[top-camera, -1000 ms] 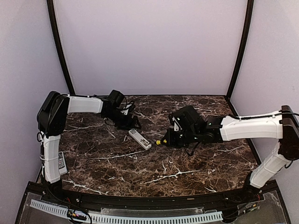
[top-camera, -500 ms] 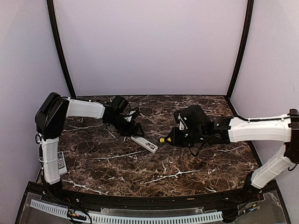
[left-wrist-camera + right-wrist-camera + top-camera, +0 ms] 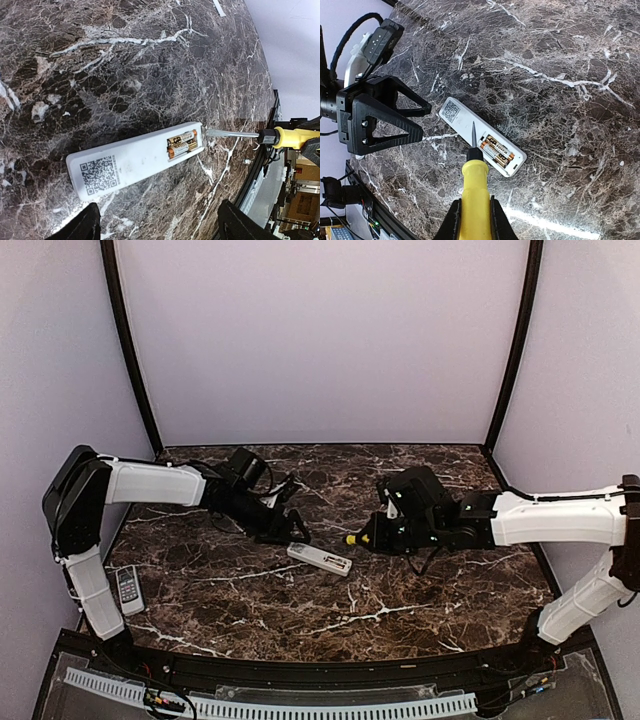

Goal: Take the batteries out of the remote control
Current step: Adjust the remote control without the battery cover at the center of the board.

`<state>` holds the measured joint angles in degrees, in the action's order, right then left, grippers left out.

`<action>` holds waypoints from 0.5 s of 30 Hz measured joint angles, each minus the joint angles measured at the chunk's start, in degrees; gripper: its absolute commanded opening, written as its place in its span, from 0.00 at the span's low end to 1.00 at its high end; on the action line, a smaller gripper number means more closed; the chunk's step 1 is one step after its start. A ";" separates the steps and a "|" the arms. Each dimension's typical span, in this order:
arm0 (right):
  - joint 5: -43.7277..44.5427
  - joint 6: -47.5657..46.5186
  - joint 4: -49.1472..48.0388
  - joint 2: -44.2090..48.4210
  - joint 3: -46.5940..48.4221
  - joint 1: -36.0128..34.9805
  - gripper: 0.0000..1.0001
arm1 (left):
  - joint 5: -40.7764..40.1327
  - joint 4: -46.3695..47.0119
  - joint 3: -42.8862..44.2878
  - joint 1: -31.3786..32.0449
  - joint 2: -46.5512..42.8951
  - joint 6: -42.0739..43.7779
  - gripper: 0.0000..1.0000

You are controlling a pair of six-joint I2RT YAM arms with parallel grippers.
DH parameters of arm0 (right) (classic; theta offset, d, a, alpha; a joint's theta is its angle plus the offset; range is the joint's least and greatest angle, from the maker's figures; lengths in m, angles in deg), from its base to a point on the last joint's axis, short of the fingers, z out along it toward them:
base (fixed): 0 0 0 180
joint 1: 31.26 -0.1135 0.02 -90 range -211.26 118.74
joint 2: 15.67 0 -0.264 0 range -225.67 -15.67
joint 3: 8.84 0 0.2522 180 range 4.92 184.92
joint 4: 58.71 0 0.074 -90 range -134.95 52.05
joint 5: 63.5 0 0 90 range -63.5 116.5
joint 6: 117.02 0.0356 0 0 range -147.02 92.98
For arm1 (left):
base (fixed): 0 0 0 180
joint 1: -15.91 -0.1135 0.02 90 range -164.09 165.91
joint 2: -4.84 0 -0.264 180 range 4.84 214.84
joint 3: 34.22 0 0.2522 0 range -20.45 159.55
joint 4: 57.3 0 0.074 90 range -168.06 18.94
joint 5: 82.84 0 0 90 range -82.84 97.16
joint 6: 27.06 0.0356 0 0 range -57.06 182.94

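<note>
Two batteries (image 3: 182, 143) lie side by side in the uncovered bay at one end of the remote control (image 3: 135, 162), orange-gold wraps with black bands, both seated in their slots. The remote rests on its face on the marble table (image 3: 300, 610), QR sticker up. That is the right way round for the job, since it leaves the cells exposed from above.

On the right, the right gripper (image 3: 474, 220) has its jaws pinched on the yellow handle of a screwdriver (image 3: 472, 185), with the thin blade held in the air and aimed at the battery end. From the left wrist view the tip seems right at the end wall of the remote, beside the bay, but it hovers above, clear of the plastic. My guess is the blade is there because the cells sit too snug for those broad fingers, so one has to be levered up by its end.

Opposite, the left gripper (image 3: 285, 530) hangs just off the sticker end with its jaws spread wide, gripping nothing. It has shifted the remote and is now raised above the polished stone, not bracing it.

Neither cell is out yet, so the unloading proper has not begun. A second, smaller remote (image 3: 126, 589) lies well apart by the left arm's base, out of play
</note>
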<state>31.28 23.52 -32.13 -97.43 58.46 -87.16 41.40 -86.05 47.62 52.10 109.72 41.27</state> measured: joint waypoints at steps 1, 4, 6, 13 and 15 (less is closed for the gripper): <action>0.13 0.13 0.13 0.02 0.00 0.00 0.00 | -0.37 -0.09 0.00 0.00 -0.04 0.24 0.81; 0.72 0.50 0.68 0.17 -0.04 0.00 0.00 | -2.01 -0.33 0.37 0.00 -0.04 2.14 0.81; 1.25 0.66 1.03 0.74 -0.31 0.00 0.00 | -2.75 -0.57 1.18 0.00 -0.02 3.28 0.81; 1.84 1.07 1.01 2.58 -1.46 0.00 0.00 | -3.45 1.20 7.69 -0.02 3.69 5.16 0.81; 1.97 1.22 0.96 2.75 -2.08 0.00 0.00 | -3.45 1.77 8.83 0.00 5.84 5.29 0.81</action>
<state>33.25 24.75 -31.17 -94.67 56.38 -87.16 37.94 -84.28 56.45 52.10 115.56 46.56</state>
